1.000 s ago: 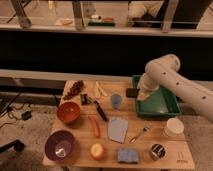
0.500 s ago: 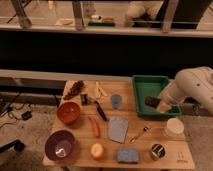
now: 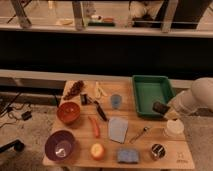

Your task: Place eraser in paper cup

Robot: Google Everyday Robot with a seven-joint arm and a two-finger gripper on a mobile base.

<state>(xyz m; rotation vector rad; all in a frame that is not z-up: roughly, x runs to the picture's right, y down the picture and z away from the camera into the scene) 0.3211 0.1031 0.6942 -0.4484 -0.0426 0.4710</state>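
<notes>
My gripper point(image 3: 161, 108) hangs at the right edge of the wooden table point(image 3: 107, 150), fingers clenched on the eraser point(image 3: 159, 106), a small dark block over the near right corner of the green tray point(image 3: 150, 90). My white arm point(image 3: 197, 97) reaches in from the right, forearm angled down and leftward. The paper cup point(image 3: 174, 127) stands just below and right of my gripper, upright; I cannot tell what it holds. Nearer the front edge sits the metal tin point(image 3: 158, 150). At centre stands a small blue-grey cup point(image 3: 116, 101). To the left, an orange bowl point(image 3: 68, 112) and a purple bowl point(image 3: 61, 145) rest apart. No writing is legible anywhere.
</notes>
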